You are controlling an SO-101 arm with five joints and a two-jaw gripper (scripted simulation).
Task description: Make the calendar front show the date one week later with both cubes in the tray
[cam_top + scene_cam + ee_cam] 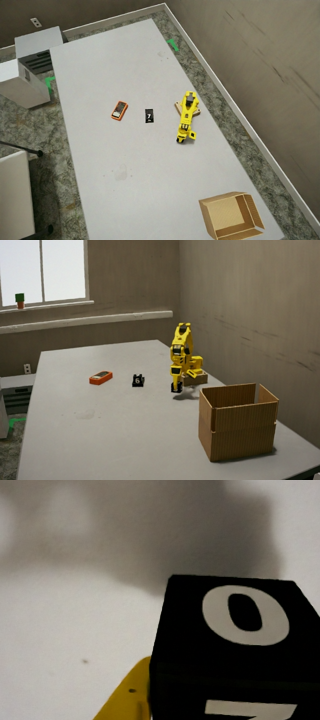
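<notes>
The gripper [180, 140] [176, 387] [150, 700] pinched a black number cube [180, 387] [232, 630] above the table [116, 144] [111, 426] [60, 630], well apart from the tray [149, 121] [137, 385] holding the other cube [149, 115] [137, 379].

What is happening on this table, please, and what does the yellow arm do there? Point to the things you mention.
The yellow arm [186, 113] [184, 343] is holding one black number cube [176, 387] [235, 655] in its fingers, above the table and away from the calendar tray [137, 385]. The other cube [149, 115] [137, 378] sits in that tray. So the date change is unfinished: one cube has yet to be placed there.
</notes>
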